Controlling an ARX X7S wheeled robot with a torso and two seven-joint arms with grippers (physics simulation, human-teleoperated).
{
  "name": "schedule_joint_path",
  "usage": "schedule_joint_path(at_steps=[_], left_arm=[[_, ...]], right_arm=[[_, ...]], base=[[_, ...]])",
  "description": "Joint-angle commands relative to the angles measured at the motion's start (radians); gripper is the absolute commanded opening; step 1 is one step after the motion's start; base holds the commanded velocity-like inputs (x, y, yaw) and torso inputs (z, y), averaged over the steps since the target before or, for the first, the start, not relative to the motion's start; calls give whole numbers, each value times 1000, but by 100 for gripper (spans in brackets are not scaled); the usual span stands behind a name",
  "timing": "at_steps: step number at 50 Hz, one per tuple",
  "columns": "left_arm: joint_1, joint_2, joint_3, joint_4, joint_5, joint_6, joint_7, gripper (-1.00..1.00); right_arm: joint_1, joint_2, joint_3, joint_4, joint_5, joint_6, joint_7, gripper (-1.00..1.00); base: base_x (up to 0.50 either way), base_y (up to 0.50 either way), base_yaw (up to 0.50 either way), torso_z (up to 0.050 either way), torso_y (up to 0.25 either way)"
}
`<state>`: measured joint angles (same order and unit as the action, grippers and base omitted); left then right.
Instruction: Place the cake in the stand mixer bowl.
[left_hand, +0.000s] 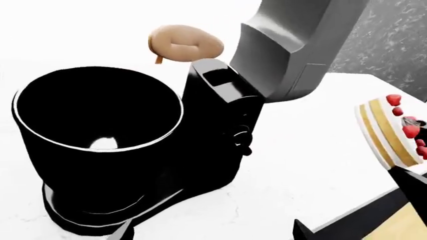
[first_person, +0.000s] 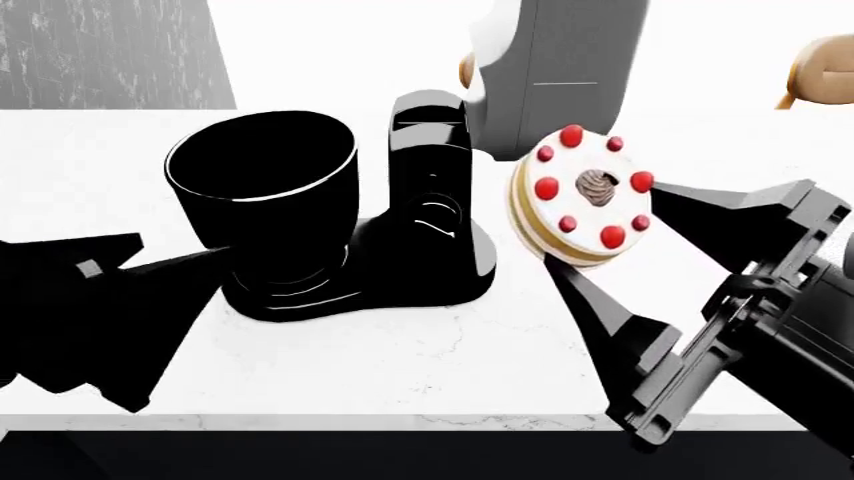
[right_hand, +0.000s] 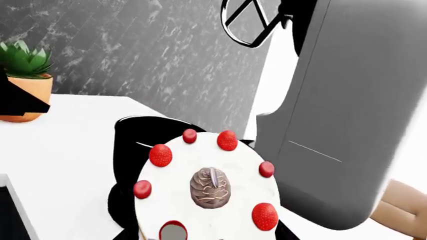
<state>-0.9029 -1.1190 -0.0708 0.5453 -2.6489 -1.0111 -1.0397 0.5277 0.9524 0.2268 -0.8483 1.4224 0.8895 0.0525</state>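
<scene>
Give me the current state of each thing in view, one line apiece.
cake: held off the counter in the right tool, tilted on edge, icing facing the head camera.
stand mixer bowl: upright on the mixer base, empty.
mixer head: tilted up, clear of the bowl.
left tool: beside the bowl, holding nothing; open or shut unclear.

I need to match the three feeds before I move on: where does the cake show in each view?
Head view: the cake is right of centre, tilted on edge, gripped by the right tool, beside the mixer.
Left wrist view: cake cut off at the frame's right edge, seen side-on.
Right wrist view: cake low in the middle, iced top facing the camera.
Shared landmark: the grey mixer head, behind the cake in the head and right wrist views, left of it in the left wrist view.
</scene>
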Motion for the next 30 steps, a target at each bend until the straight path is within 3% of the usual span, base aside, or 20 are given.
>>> schedule_joint_path(at_steps=[1, 22, 30], left_arm=[[-148, 24, 128, -5, -117, 114, -5, 100], [-226, 115, 295, -73, -172, 253, -69, 100], [-223, 132, 330, -96, -169, 269, -80, 100]], right_arm=[[41, -14, -3, -17, 14, -24, -13, -100], [-77, -95, 24, -116, -178, -89, -119, -100], [-106, -146, -38, -125, -396, -134, -176, -100]], base=[[0, 0, 0, 0, 0], [0, 0, 0, 0, 0], [0, 0, 0, 0, 0]])
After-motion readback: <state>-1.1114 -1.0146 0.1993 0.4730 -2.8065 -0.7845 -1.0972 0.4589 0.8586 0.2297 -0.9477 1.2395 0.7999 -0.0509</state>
